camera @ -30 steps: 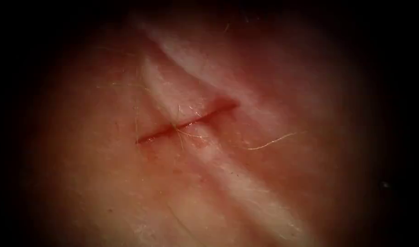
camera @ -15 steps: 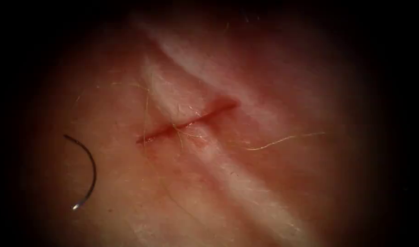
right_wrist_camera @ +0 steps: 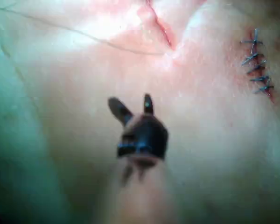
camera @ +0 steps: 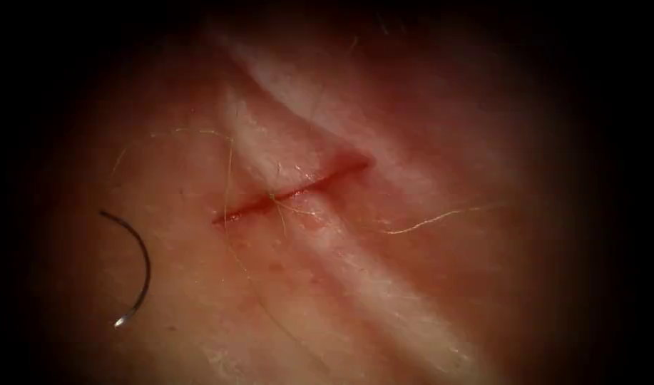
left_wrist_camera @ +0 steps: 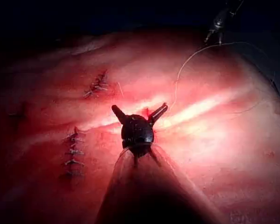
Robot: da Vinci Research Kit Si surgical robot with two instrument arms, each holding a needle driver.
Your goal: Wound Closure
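Note:
The cut [camera: 291,191] runs slantwise across the tissue [camera: 384,299], edged with red fluid. Pale thread [camera: 426,219] passes through it near its middle and trails off to the right; another strand [camera: 228,178] loops up on the left. The curved needle [camera: 147,267] lies loose on the tissue far left of the cut, held by neither tool and not in the tissue. My left tool [left_wrist_camera: 140,109] hovers over the tissue with jaws spread wide, holding nothing. My right tool [right_wrist_camera: 130,100] is also open and holds nothing, short of the cut [right_wrist_camera: 161,28].
Older stitched cuts [left_wrist_camera: 97,85] [left_wrist_camera: 73,151] lie beside the left tool, and another stitched line [right_wrist_camera: 256,63] sits off to the side of the right tool. The other arm's tool [left_wrist_camera: 219,21] hangs far off, with thread [left_wrist_camera: 177,79] curving past it.
The needle was absent a second ago and then appeared lying left of the cut. Since then the thread's left strand has slackened and spread; the needle has stayed still.

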